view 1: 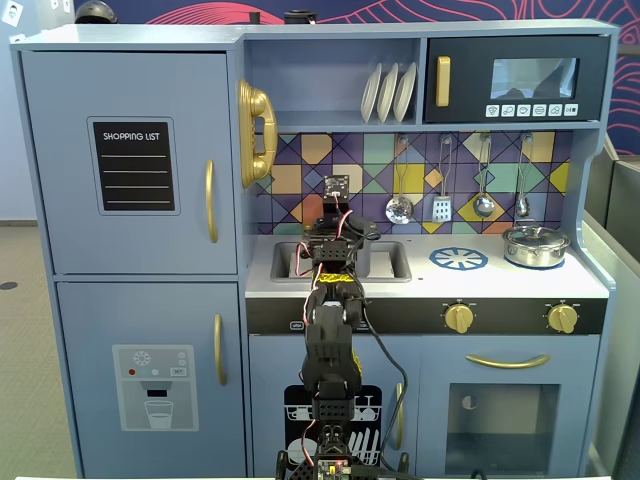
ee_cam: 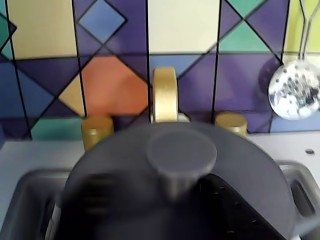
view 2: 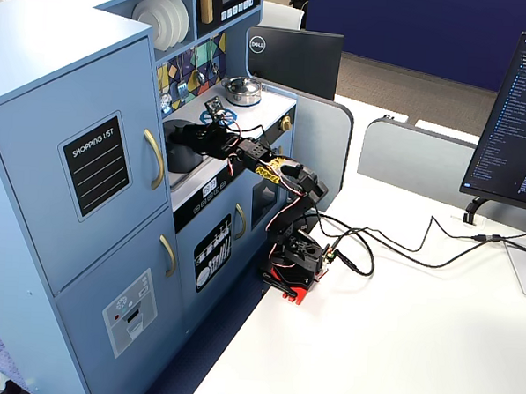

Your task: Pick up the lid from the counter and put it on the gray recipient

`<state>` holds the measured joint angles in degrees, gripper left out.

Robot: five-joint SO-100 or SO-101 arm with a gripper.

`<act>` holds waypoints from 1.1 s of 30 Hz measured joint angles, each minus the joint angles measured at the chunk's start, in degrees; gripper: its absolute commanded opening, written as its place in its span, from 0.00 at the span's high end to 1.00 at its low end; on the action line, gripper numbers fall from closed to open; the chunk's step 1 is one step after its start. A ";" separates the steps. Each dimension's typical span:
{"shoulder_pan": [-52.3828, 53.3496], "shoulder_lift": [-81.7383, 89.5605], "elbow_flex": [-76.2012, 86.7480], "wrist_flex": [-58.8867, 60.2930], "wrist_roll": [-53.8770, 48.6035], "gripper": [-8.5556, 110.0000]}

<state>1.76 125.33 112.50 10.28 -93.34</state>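
The wrist view alone shows the lid (ee_cam: 181, 152) blurred before the gold faucet (ee_cam: 165, 95) over the worktop (view 1: 500, 280) sink; the jaws' state seems hidden.

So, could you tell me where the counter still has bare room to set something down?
The counter is bare along its front edge and between the burner ring and the steel pot. The sink end is crowded: the gripper is over the lid on the gray pot there.

Flat round dark-gray lid (ee_cam: 180, 165): matt, smooth, plastic-looking. Behind it, gold arched faucet (ee_cam: 165, 95): satin metallic paint. Right of the faucet, perforated steel skimmer (ee_cam: 294, 91): glossy metal. Pale gray-white counter (view 1: 520, 280): smooth, matt.
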 measured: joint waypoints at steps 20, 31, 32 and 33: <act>-0.18 45.79 18.02 55.02 0.88 0.93; -2.37 55.81 52.56 56.95 7.29 0.93; -2.37 55.99 54.84 56.95 7.56 0.93; -2.20 55.99 56.87 57.04 7.73 0.93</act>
<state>-0.44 181.32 169.37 67.32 -85.61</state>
